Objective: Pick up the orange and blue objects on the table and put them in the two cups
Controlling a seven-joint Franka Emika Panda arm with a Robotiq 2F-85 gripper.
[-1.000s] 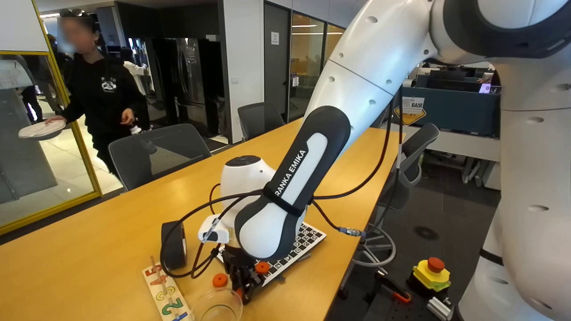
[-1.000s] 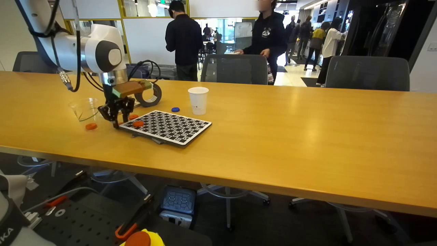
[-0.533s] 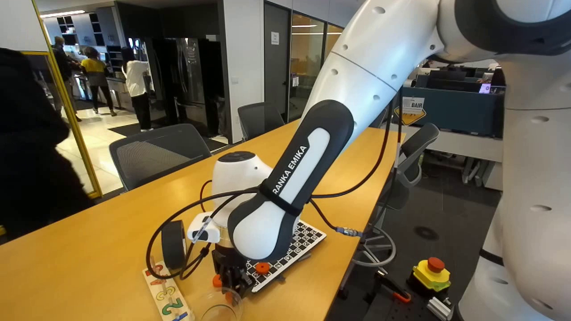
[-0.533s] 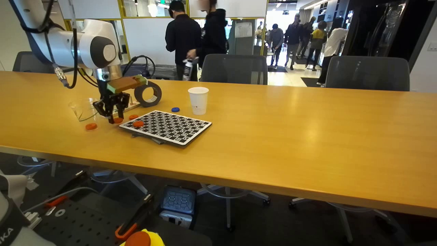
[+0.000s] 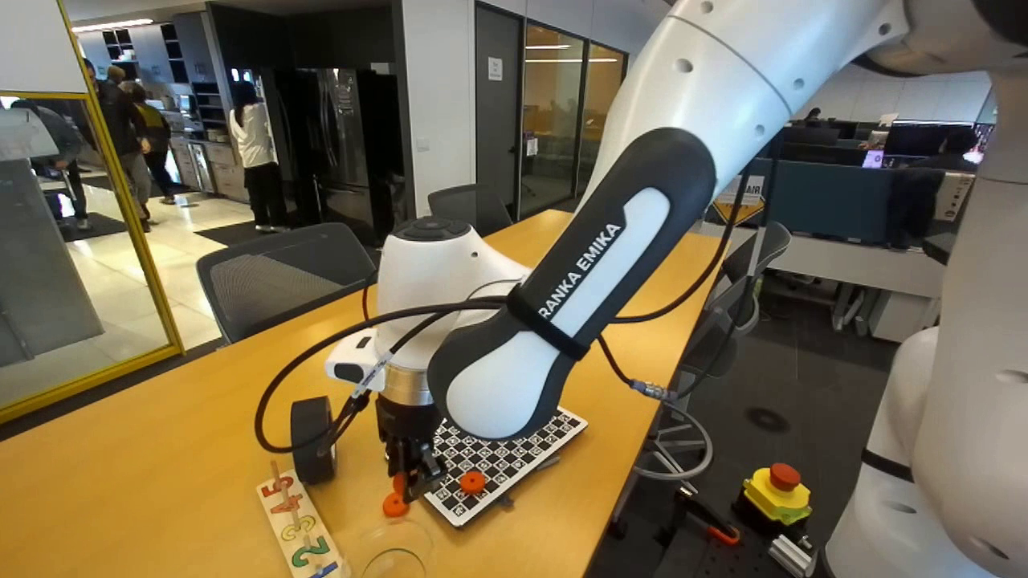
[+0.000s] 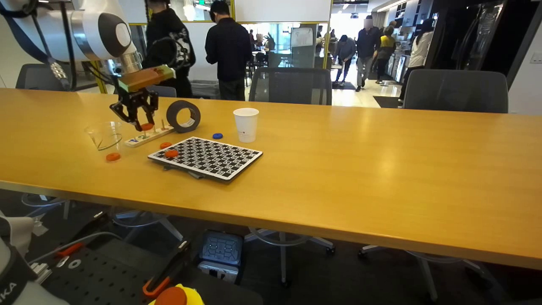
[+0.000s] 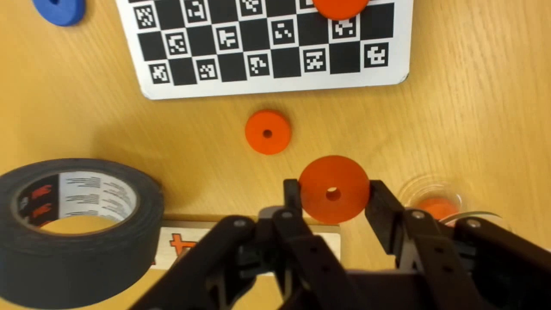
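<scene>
Centrally holed orange disc (image 7: 334, 177), pinched in tool (image 7: 334, 189), above wood-grained table (image 7: 465, 116)

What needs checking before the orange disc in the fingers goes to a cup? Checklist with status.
1. Grip on round orange disc with centre hole: ok, pinched between both black fingers.
2. Disc off the light-brown wooden table: ok, held above it.
3. Clear see-through cup upright: ok; another orange disc lies inside.
4. Held disc over that cup: not ok, off to one side.
5. Clearance to light wooden number board: cannot tell, disc partly covers its edge in the wrist view.
6. White opaque cup contents: cannot tell, its floor is hidden.
</scene>
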